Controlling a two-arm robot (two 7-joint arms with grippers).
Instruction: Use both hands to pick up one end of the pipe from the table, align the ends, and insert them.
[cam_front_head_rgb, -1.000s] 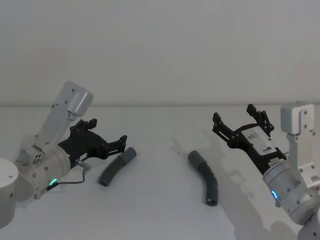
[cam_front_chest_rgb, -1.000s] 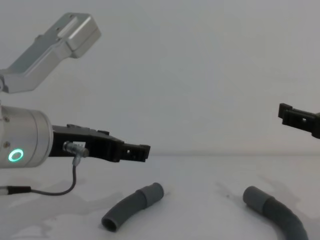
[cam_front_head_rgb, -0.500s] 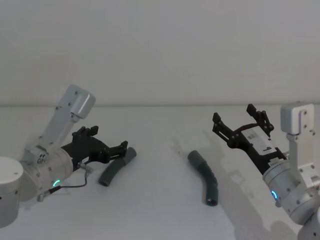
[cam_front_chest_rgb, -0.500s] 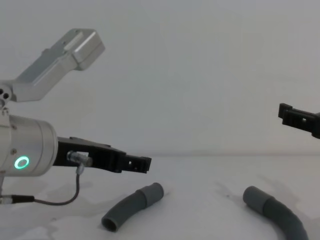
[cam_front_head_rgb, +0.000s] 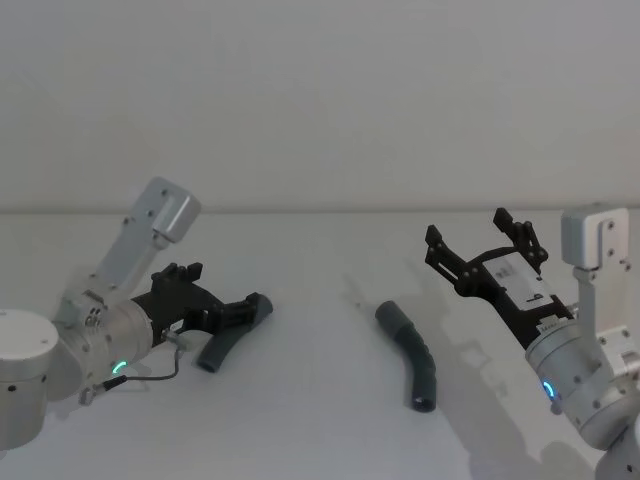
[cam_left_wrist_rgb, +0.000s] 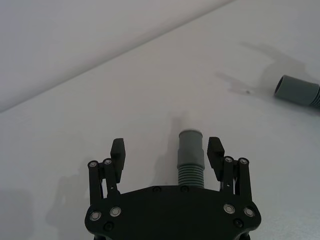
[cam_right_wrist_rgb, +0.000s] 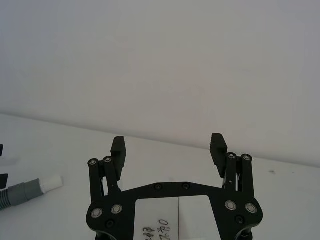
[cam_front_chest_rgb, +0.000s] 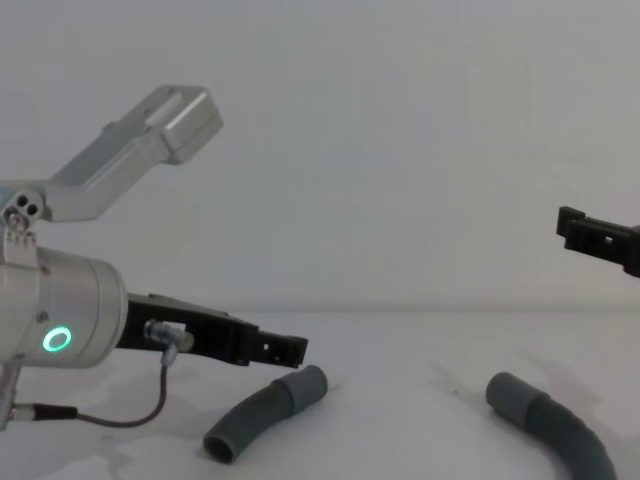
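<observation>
head view: left gripper low over desk, jaws spread, straddling cuff end of left hose piece. hose lies flat on desk, not pinched. left wrist view: cuff sits within jaws, just beside one, well clear of other. right gripper hangs raised above desk on right side, jaws spread, holding nothing. right hose piece lies curved on desk, between both grippers, well apart from left hose piece.
</observation>
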